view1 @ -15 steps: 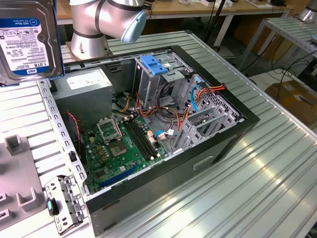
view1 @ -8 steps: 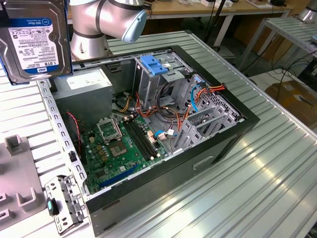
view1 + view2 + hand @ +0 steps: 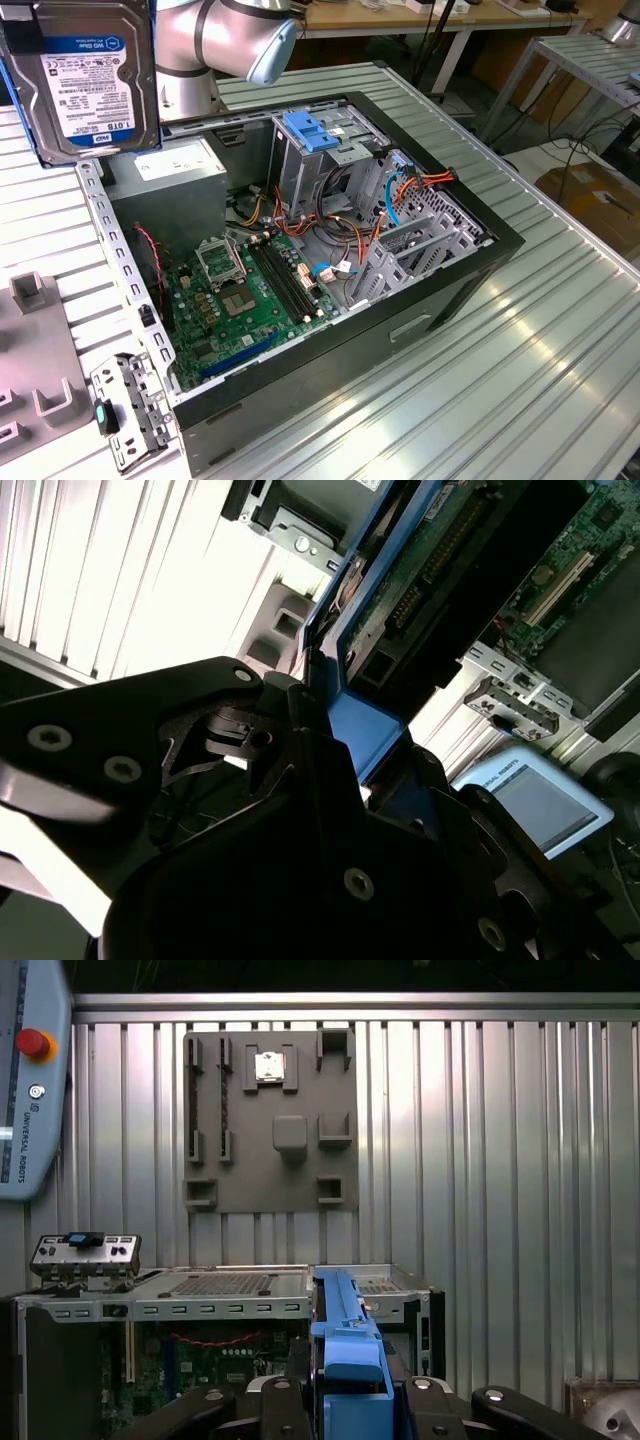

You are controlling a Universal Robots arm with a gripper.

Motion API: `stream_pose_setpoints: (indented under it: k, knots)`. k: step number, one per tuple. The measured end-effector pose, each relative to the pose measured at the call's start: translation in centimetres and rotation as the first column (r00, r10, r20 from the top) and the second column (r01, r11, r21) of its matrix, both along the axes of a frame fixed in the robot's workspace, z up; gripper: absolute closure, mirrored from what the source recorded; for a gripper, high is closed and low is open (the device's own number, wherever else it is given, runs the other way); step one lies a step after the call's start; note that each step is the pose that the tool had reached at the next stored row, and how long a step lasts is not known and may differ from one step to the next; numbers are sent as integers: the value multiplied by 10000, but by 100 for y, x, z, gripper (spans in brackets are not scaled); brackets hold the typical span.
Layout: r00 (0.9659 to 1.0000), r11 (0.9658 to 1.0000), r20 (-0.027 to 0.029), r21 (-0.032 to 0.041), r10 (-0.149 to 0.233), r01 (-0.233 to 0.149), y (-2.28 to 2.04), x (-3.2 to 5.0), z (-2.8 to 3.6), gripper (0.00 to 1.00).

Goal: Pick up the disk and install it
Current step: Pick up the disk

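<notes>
One disk (image 3: 88, 85) sits clamped in the gripper (image 3: 346, 1400).

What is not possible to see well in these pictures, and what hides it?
- Exterior view: black-and-silver metal disk with blue rails, cut by the top edge.
- Second wrist view: the disk's near end, covered by the black gripper.
- First wrist view: the disk's label; the disk is edge-on.
- Exterior view: inside of the blue-handled metal cage, hidden by its own walls.
</notes>
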State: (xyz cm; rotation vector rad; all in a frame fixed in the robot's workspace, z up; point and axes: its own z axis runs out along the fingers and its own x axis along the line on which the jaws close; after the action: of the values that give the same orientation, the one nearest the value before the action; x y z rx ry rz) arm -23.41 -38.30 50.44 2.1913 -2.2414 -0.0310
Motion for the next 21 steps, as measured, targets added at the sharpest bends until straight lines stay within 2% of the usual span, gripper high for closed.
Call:
stream_pose_setpoints:
  k: [18, 21]
  knots:
    - [10000, 10000, -24, 0, -60, 60, -12, 307, -1, 63]
    - [10000, 10000, -24, -1, -77, 77, -121, 335, -6, 63]
